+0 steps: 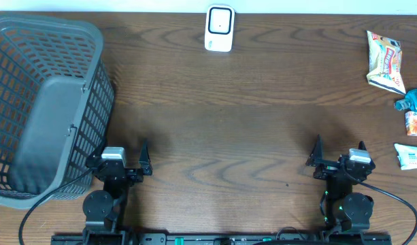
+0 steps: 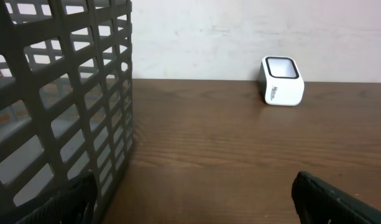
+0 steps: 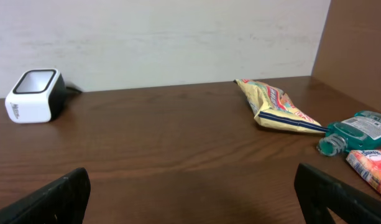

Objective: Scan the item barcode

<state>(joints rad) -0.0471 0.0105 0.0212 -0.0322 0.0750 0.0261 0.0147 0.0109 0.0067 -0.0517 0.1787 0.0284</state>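
The white barcode scanner (image 1: pixel 219 28) stands at the back middle of the table, also seen from the left wrist (image 2: pixel 282 81) and the right wrist (image 3: pixel 35 94). Items lie at the right edge: a yellow snack bag (image 1: pixel 385 61) (image 3: pixel 277 107), a teal bottle (image 1: pixel 413 100) (image 3: pixel 358 132), an orange packet (image 1: pixel 415 124) (image 3: pixel 371 167) and a white packet (image 1: pixel 411 156). My left gripper (image 1: pixel 120 154) (image 2: pixel 193 205) is open and empty near the front left. My right gripper (image 1: pixel 339 146) (image 3: pixel 193 202) is open and empty near the front right, apart from the items.
A large dark grey slatted basket (image 1: pixel 45 102) fills the left side, its wall (image 2: pixel 66 106) close beside my left gripper. Bare brown wood lies between the grippers and the scanner. A pale wall runs behind the table.
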